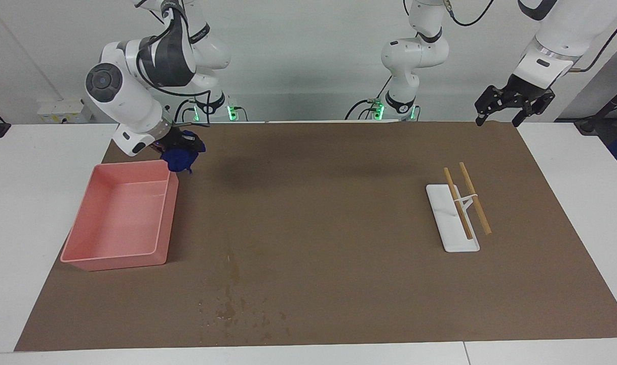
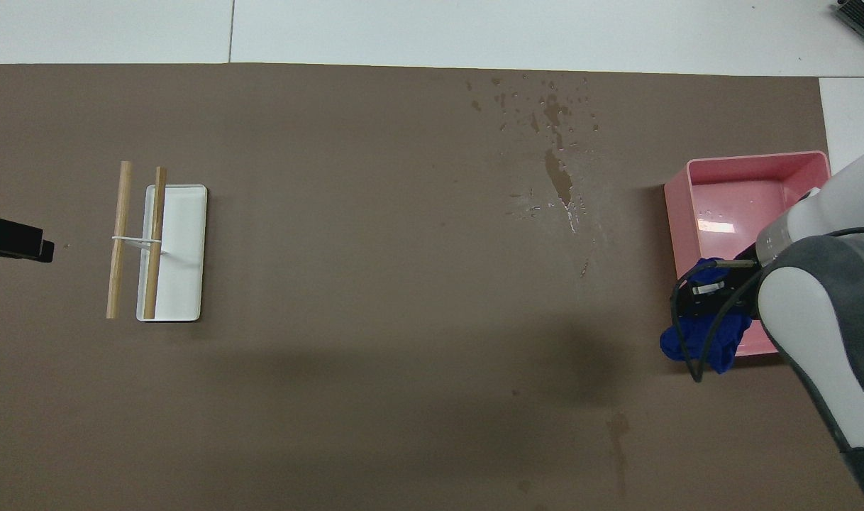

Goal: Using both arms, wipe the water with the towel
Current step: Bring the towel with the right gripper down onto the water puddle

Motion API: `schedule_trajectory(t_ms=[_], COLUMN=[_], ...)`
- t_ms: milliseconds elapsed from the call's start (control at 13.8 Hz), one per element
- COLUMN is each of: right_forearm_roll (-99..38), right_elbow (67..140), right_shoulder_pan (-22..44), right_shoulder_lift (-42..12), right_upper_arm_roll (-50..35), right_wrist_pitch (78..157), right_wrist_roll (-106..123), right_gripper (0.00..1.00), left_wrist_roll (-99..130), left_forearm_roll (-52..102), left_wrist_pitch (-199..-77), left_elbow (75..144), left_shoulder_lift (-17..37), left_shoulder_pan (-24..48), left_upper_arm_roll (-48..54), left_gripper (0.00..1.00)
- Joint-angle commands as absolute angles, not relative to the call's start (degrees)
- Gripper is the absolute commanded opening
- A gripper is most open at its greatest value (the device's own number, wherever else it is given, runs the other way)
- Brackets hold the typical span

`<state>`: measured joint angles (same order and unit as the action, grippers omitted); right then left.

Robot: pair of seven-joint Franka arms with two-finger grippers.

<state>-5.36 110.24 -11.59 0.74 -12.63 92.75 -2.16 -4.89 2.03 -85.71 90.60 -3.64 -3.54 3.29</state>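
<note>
1. The brown mat [image 1: 339, 213] covers most of the table and bears everything else.
2. The pink tray [image 1: 117, 217] sits at the right arm's end of the mat. Nothing solid lies in it; in the overhead view its floor shows a wet glint and a few small drops.
3. The white dish [image 1: 451, 219] lies toward the left arm's end, well apart from the tray. Two wooden sticks [image 1: 465, 200] joined by a white band rest lengthwise along it, one on the dish, the other just off its edge.
4. The right gripper [image 1: 179, 147] hangs in the air over the corner of the tray nearest the robots, its claw clamped together on the blue towel [image 1: 179, 158], which dangles as a lumpy wad.
5. The left gripper [image 1: 511, 101] waits raised over the middle of the mat's edge at its own end, claw spread apart and holding nothing.
6. The water [image 1: 232, 299] is a streak with scattered blotches on the mat, farther from the robots than the tray and just beside it, with nothing on it.
</note>
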Motion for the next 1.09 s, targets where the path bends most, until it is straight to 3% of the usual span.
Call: schedule_trajectory(t_ms=[0,218,363,654,799,1017], right_forearm_roll=[-5.45,-5.97,-6.06,-6.06,-5.45,-5.36], right_elbow=[111.35,111.97,115.64,116.90,113.58,102.43], right_shoulder_pan=[-9.85,-7.04,-4.23,-4.13,-4.13,-2.65], right_shoulder_lift=[-2.09,-8.33,-9.14,-15.72,-20.81,-28.89], right_upper_arm_roll=[-13.27,-13.36,-13.27,-13.27,-13.27,-13.27], right_wrist_pitch=[100.51,110.10,116.85,129.52,134.63,136.22], right_wrist_roll=[-3.86,-6.49,-9.57,-8.88,-8.79,-8.88], right_gripper=[0.00,0.00,0.00,0.00,0.00,0.00], left_wrist_roll=[-5.19,-5.19,-5.19,-5.19,-5.19,-5.19], left_forearm_roll=[2.20,2.20,2.20,2.20,2.20,2.20], left_wrist_pitch=[-86.13,-86.13,-86.13,-86.13,-86.13,-86.13], left_elbow=[92.46,92.46,92.46,92.46,92.46,92.46], left_shoulder_lift=[-5.19,-5.19,-5.19,-5.19,-5.19,-5.19], left_shoulder_pan=[-4.22,-4.22,-4.22,-4.22,-4.22,-4.22], left_upper_arm_roll=[3.69,3.78,3.78,3.78,3.69,3.78], left_gripper=[1.00,1.00,1.00,1.00,1.00,1.00])
